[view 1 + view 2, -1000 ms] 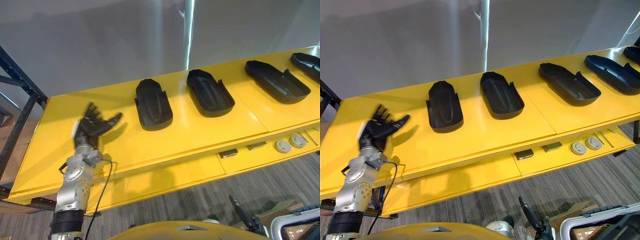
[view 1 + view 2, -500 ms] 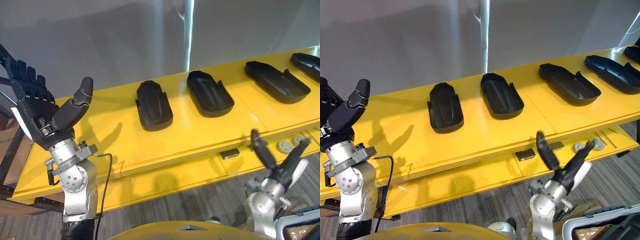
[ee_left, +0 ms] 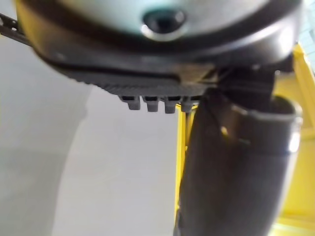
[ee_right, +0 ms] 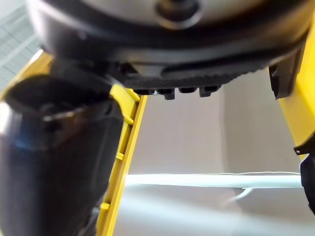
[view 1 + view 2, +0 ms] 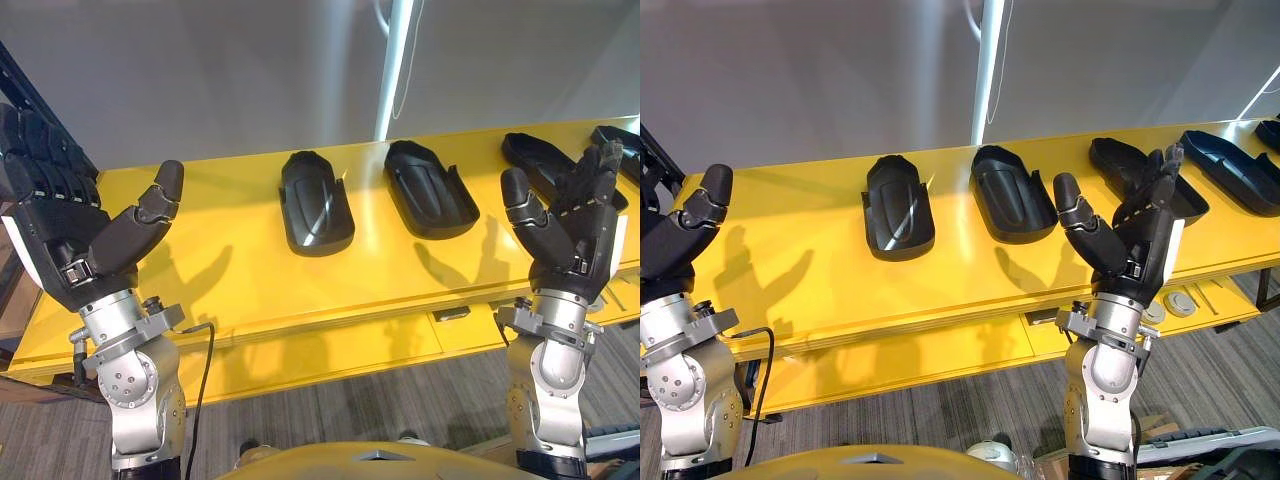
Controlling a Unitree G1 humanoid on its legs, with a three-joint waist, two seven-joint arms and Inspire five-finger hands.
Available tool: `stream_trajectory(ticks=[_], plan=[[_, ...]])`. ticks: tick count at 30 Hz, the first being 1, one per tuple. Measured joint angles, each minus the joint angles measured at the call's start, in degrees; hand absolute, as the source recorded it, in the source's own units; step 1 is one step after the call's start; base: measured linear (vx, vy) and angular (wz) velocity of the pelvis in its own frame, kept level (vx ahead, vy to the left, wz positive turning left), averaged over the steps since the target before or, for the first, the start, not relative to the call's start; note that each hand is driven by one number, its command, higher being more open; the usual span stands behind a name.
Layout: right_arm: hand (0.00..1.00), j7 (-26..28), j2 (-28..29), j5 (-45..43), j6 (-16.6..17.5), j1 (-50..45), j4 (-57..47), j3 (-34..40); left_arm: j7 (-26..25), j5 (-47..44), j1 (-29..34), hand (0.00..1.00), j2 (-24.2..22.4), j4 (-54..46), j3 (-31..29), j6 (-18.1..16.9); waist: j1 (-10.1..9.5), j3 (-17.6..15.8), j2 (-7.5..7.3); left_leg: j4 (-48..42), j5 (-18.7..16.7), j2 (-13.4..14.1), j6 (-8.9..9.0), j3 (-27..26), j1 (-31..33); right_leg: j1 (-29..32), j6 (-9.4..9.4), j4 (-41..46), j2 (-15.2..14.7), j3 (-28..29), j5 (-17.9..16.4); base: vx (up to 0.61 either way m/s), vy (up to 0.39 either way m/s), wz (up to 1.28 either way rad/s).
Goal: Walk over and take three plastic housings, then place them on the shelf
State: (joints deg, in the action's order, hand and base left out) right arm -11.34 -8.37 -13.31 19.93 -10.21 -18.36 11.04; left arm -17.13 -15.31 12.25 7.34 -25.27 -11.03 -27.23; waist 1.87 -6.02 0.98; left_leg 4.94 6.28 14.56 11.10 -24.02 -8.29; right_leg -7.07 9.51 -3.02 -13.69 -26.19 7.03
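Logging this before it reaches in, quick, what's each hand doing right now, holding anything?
Left hand: open, fingers straight, holding nothing.
Right hand: open, fingers straight, holding nothing.

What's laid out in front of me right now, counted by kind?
Black plastic housings on the yellow table: 4
Grey round discs on the lower ledge: 2
Total: 6
A dark edge at the table's far right may be a fifth housing; too little of it shows to tell.
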Motion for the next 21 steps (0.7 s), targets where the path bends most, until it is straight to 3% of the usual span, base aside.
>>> stream_trajectory(ticks=[3,11,15,21], plan=[[1.00,2.4,0.0,-3.3,-0.3,-0.4,0.0,-1.4,-0.5,0.5,1.8,1.00,-0.3,0.0,3.0,0.5,-0.01,-0.4,-0.19,0.0,0.0,0.0,-0.03,0.4,0.5,0.3,-0.12,0.0,0.0,-0.1,-0.1,0.00,0.000,0.05],[1.00,13.8,-1.2,-7.9,-3.0,-0.6,0.3,-9.8,-2.7,7.3,4.1,1.00,-0.5,0.1,11.7,6.6,-0.73,-3.2,-1.54,0.0,0.5,0.0,-0.25,1.4,2.0,2.3,-0.48,2.2,-0.2,0.0,-1.4,0.00,0.008,0.04],[1.00,14.2,-2.6,-7.3,-3.1,-0.7,0.5,-10.5,-2.7,7.3,4.0,1.00,-0.5,0.1,12.2,6.6,-1.78,-3.3,-1.51,-0.1,0.5,0.0,-0.24,1.6,1.8,2.3,-0.32,3.1,-0.3,0.0,-1.7,0.03,0.012,0.03],[1.00,10.0,-3.2,-6.1,-3.1,-2.1,0.4,-8.7,-2.6,7.3,4.1,1.00,-0.5,0.1,12.1,6.6,-1.84,-3.3,-1.51,0.0,0.0,0.0,-0.15,0.2,0.6,2.3,-0.34,3.4,-0.3,1.6,-2.0,0.00,0.009,-0.11]])
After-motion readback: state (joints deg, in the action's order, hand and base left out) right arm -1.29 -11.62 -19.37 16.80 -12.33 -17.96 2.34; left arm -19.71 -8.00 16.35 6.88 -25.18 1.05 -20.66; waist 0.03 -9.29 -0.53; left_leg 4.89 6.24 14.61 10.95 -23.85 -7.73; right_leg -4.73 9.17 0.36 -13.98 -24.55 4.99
